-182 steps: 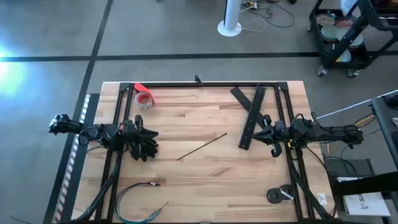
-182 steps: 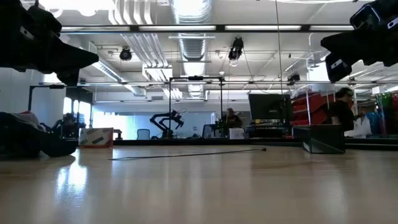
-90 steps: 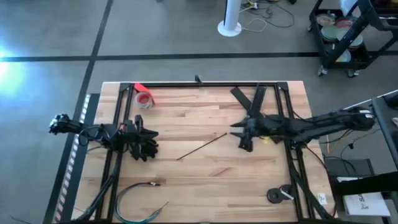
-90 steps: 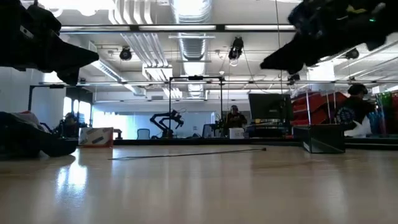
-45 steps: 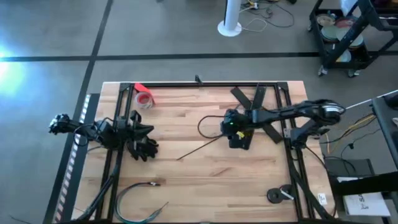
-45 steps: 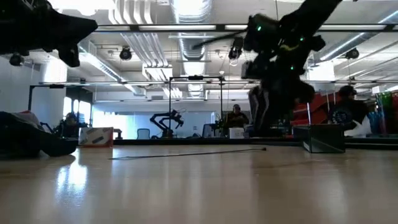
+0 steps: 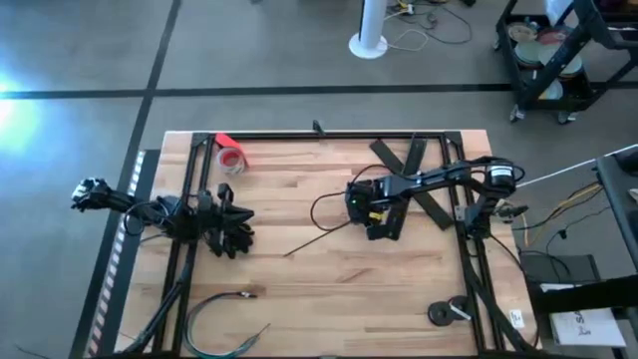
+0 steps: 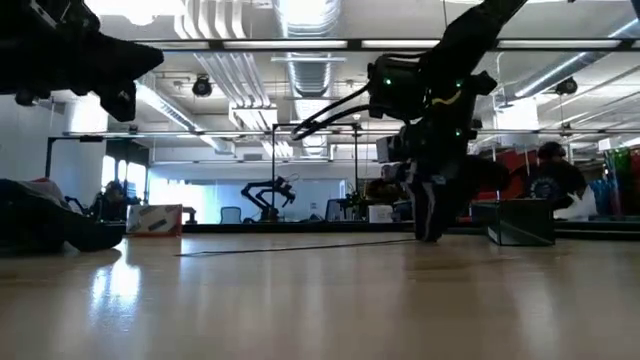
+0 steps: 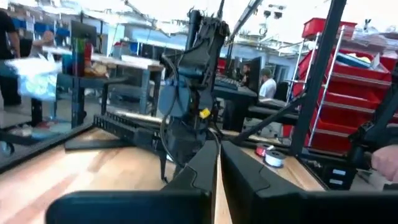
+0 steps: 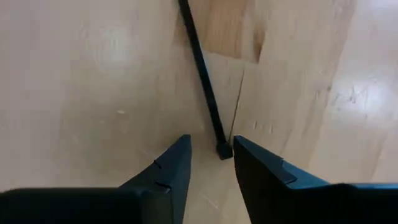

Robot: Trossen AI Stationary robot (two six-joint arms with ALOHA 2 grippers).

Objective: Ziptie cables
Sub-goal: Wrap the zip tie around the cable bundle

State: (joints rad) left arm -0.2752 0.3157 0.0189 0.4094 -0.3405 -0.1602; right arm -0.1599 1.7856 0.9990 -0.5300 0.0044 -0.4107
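1 ziptie (image 10: 203, 81) betw. right hand (image 10: 211, 163) fingers, 1 cables (image 7: 221, 321) bundle.

Colours on my table: pale wood, black hardware, one spot of red

I see a light, plank-striped wooden table top (image 7: 329, 279), a thin black plastic ziptie (image 10: 202, 73), dark gripper fingers (image 10: 166, 169), a green-and-dark wire bundle (image 7: 214, 317), a red tape roll (image 7: 231, 159) and wide flat black strips (image 7: 411, 170).

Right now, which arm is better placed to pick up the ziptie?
The right. Its pincer is open, fingers straddling the head end of the ziptie on the table. The left pincer hangs shut near the table's left side, away from it.
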